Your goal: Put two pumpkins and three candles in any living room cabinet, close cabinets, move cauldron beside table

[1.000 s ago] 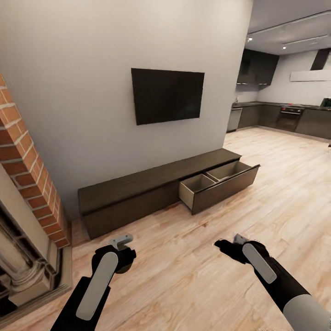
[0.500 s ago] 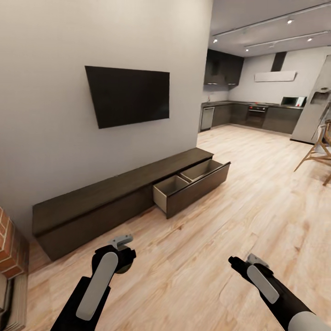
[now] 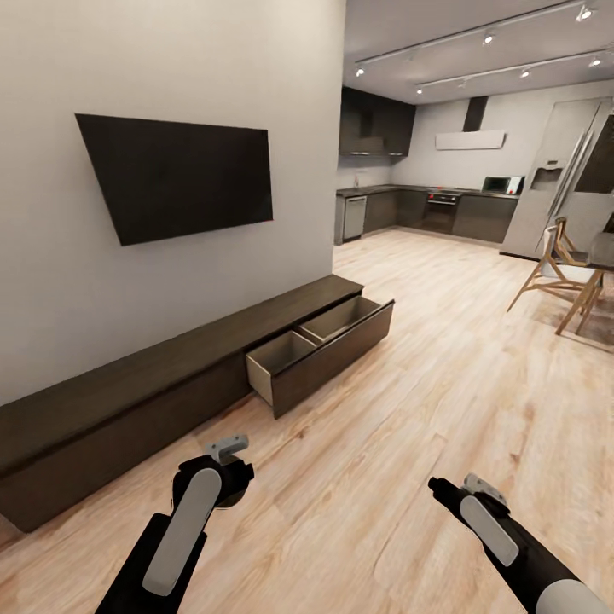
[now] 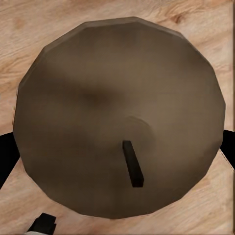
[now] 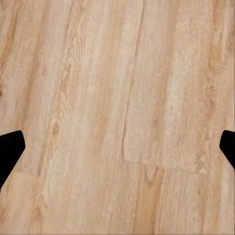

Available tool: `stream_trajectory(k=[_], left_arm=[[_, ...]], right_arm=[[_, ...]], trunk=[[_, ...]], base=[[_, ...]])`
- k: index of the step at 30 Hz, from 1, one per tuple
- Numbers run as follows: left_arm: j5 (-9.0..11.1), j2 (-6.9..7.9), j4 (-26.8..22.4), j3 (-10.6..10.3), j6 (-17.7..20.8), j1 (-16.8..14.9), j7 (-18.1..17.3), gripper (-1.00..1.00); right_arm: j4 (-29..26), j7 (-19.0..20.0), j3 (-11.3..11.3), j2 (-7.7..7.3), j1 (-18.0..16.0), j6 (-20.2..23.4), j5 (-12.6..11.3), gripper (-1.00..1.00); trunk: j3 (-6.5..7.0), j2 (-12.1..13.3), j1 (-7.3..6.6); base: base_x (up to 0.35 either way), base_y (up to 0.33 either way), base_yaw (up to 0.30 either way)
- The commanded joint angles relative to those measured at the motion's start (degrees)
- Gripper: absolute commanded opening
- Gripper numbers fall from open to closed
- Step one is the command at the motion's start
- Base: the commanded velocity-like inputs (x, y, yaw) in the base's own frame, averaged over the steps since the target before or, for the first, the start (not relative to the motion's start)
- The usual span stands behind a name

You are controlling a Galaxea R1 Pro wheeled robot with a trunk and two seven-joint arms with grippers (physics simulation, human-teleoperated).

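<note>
The cabinet [image 3: 162,375] is a long, low dark-brown unit under the wall TV. Its right-hand drawer [image 3: 328,354] is pulled out and shows two pale compartments with nothing visible inside. In the left wrist view a round, dull brown candle [image 4: 98,98] with a short dark wick sits between the black fingers [image 4: 6,156]. My left gripper [image 3: 228,460] is shut on it, low over the floor in front of the cabinet. My right gripper [image 3: 443,490] hangs open over bare wood floor [image 5: 117,107]. The other candles and the cauldron are out of view.
A black TV [image 3: 179,175] hangs on the grey wall. Beyond the cabinet's far end the room opens into a dark kitchen [image 3: 426,209] with a fridge [image 3: 554,179]. Wooden chairs [image 3: 550,273] and a dining table edge stand at the right. Wood floor stretches ahead.
The camera has swung to the right: the brick fireplace has left the picture, the cabinet has slid left, and the kitchen and chairs have come in. My right arm has dropped lower in the picture.
</note>
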Motion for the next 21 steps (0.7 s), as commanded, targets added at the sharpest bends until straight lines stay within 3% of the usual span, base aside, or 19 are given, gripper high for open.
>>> stream_trajectory(k=[1,5,8,15,21], left_arm=[[0.4,-0.01,-0.1,0.0,0.3,-0.1,0.6,-1.00],[0.4,-0.01,-0.1,-0.1,0.3,-0.1,0.5,-1.00],[0.4,-0.01,-0.1,-0.1,0.3,-0.1,0.5,-1.00],[0.4,-0.09,-0.1,-0.3,0.3,-0.1,0.6,-1.00],[0.5,-0.09,-0.1,-1.9,0.1,-0.1,0.6,-1.00]], right_arm=[[-0.1,-0.4,0.4,-0.10,0.1,-0.2,0.1,1.00],[-0.1,-0.4,0.5,0.24,0.6,-1.1,3.6,1.00],[0.0,-0.4,0.6,0.37,0.6,-1.2,4.9,1.00],[0.0,-0.5,0.3,0.33,0.7,-1.2,4.8,1.00],[0.0,-0.5,0.1,0.33,0.7,-1.2,4.6,1.00]], trunk=[[-0.06,0.0,0.03],[-0.06,0.0,0.03],[-0.07,0.0,0.03],[-0.07,0.0,0.03],[-0.07,0.0,0.03]], base=[[0.314,-0.123,-0.008],[0.319,-0.114,-0.003],[0.321,-0.110,-0.001],[0.316,-0.149,-0.004],[0.310,-0.171,-0.213]])
